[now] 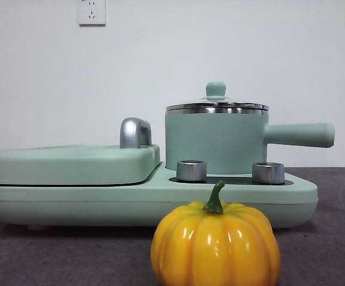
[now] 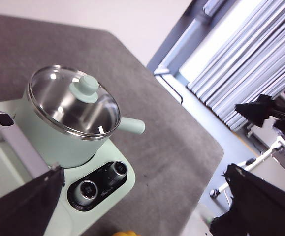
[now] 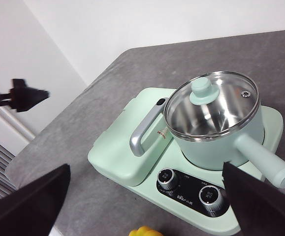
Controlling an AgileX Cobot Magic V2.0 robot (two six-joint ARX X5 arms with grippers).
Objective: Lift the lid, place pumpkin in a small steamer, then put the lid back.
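Note:
The pumpkin (image 1: 215,244) stands on the grey table in front of the cooker, near the camera; only its edge shows in the left wrist view (image 2: 125,233) and the right wrist view (image 3: 144,231). The small steamer (image 1: 214,143) sits on the cooker's right half, its handle pointing right. The lid (image 1: 216,106) rests shut on it, knob up. Both wrist views show the lid (image 2: 73,101) (image 3: 211,105) on the steamer (image 2: 58,142) (image 3: 216,150). My left gripper (image 2: 143,169) and right gripper (image 3: 146,168) are open, empty, high above the table and out of the front view.
The flat mint-green griddle cover (image 1: 71,164) with a chrome handle (image 1: 134,132) fills the cooker's left half. Two steel knobs (image 1: 191,170) (image 1: 268,173) stand in front of the steamer. The table's edge (image 2: 201,196) lies near the cooker. White and grey frames rise beyond the table.

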